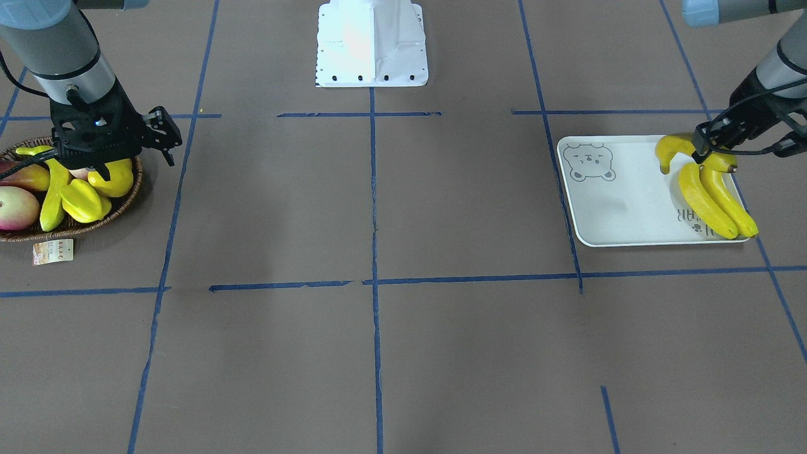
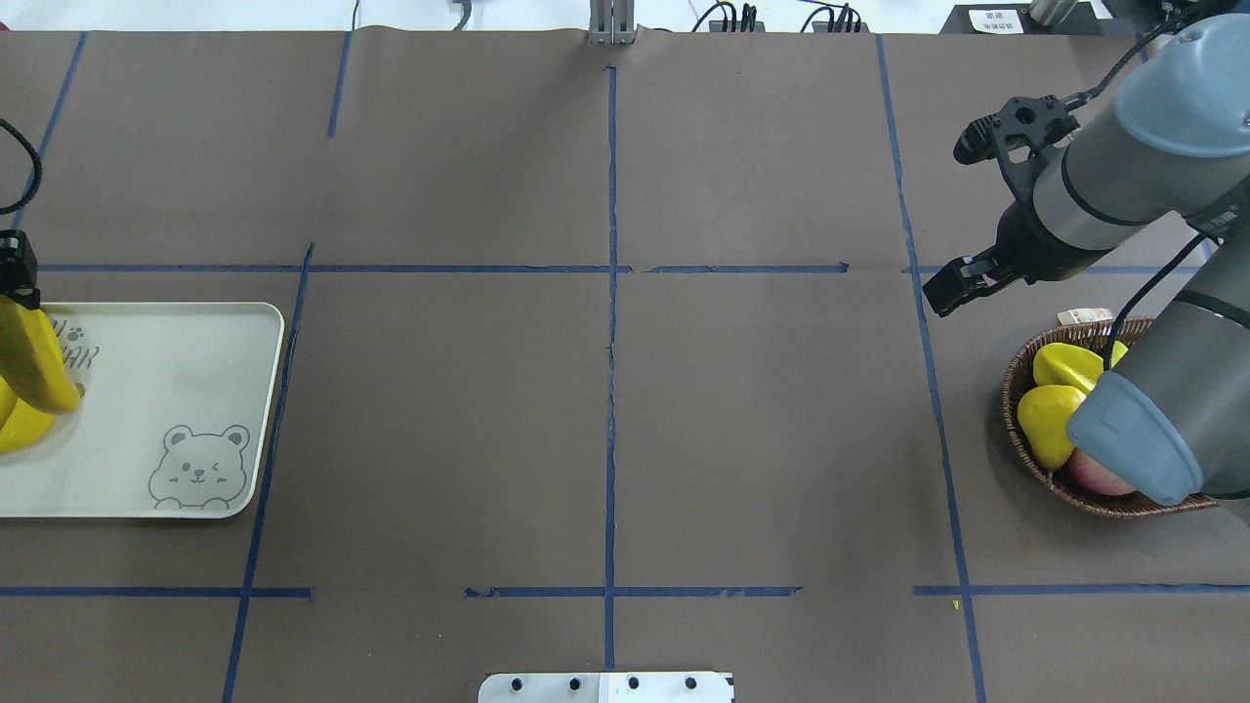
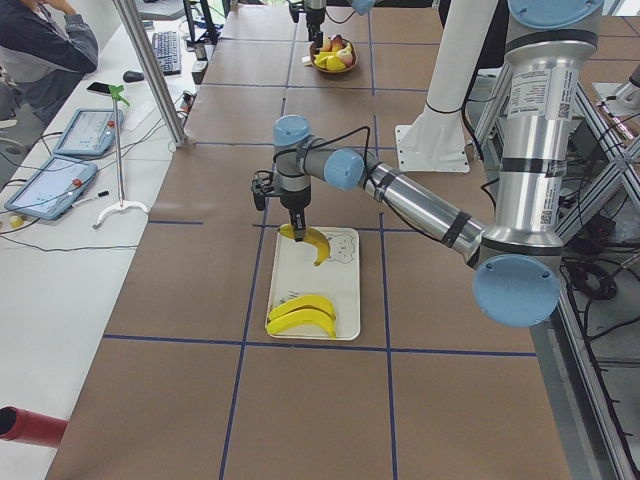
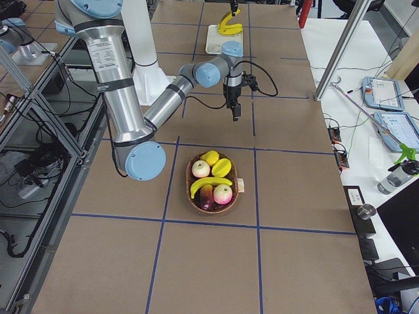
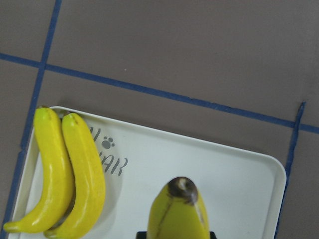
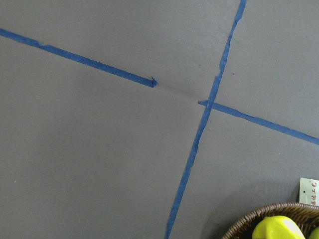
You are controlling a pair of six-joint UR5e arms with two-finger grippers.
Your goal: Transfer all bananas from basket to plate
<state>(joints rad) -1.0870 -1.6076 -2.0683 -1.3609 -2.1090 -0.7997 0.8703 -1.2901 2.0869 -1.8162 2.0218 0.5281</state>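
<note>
Over the plate [image 1: 624, 208], far from the basket [image 1: 38, 237] where one banana [image 4: 211, 184] lies, a third banana [image 1: 671, 150] hangs above the bare part beside two bananas [image 1: 715, 198], pinched by the left gripper [image 1: 700, 154] (the right gripper [image 2: 945, 296], nearer the basket, is open).

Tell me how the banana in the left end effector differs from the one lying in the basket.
The held banana is clamped in the left end effector and hangs over the plate; the basket banana lies free in the basket. The held banana hangs from its middle; the basket banana lies flat among other fruit. Both are yellow and curved.
</note>
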